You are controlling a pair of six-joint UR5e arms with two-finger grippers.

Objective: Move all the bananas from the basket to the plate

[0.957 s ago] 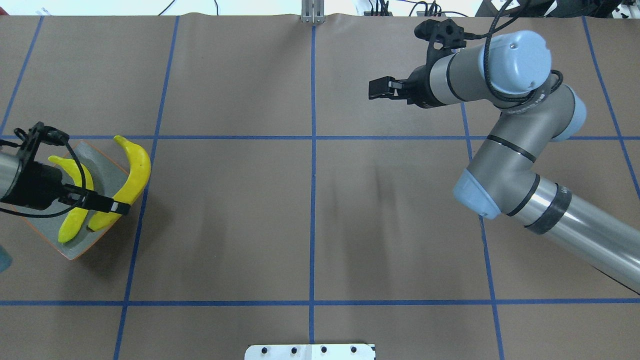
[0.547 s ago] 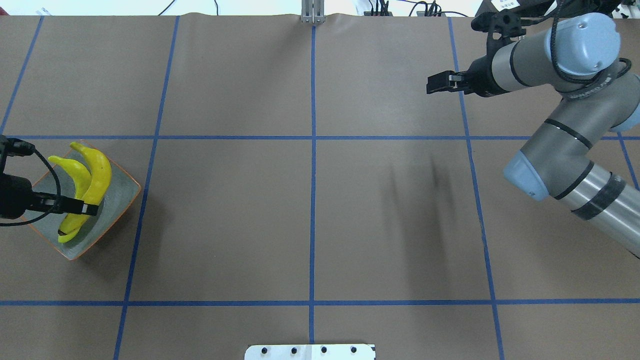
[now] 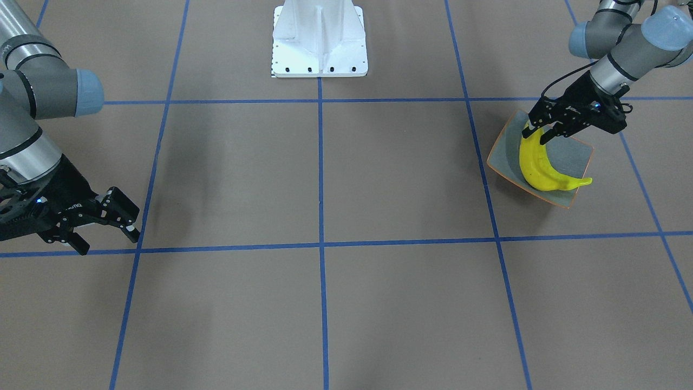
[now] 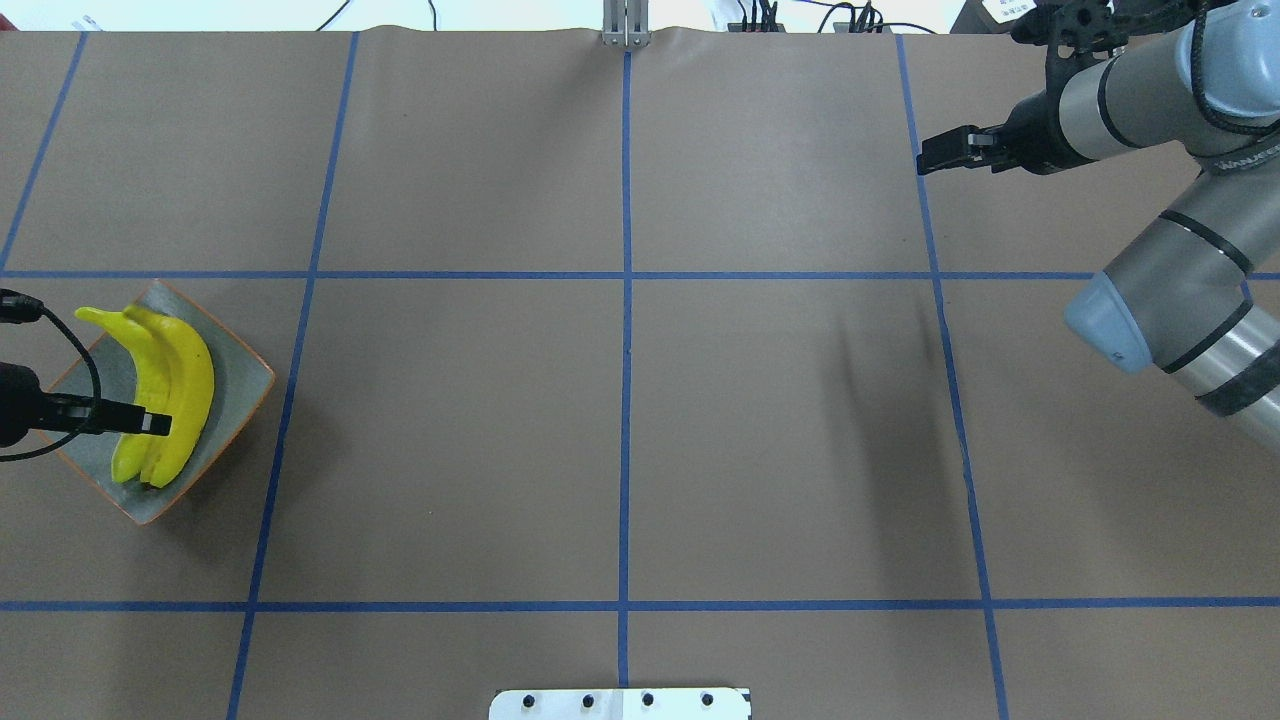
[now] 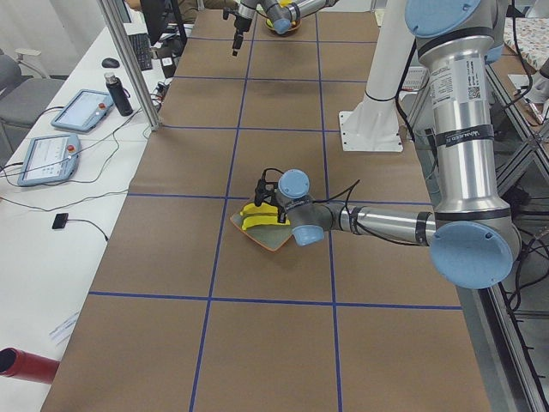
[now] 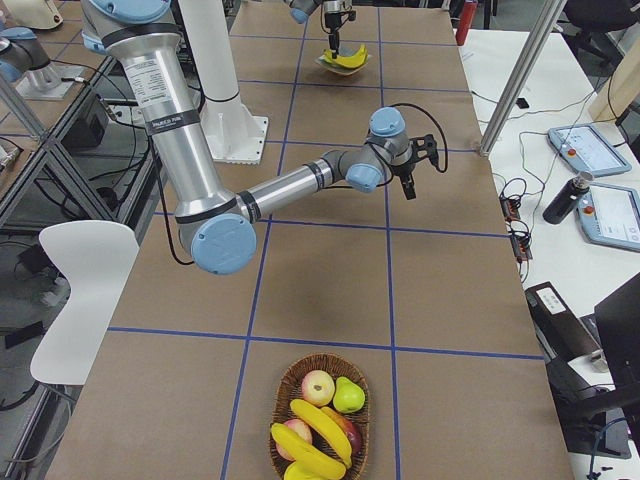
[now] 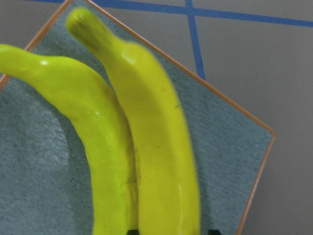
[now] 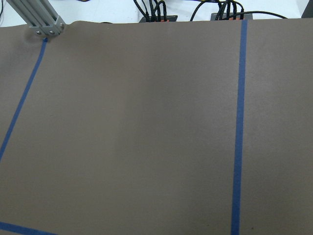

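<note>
Brown tabletop (image 4: pixel 620 420): plate (image 4: pixel 240 385) holds two bananas (image 4: pixel 185 390), left claw (image 3: pixel 536 134) parted astride one; right claw (image 3: pixel 107 242) spread wide.

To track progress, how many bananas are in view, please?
4. Two glossy yellow plastic bananas lie side by side on the square grey-blue plate; two more lie in the brown wicker basket, which may hide others.
</note>
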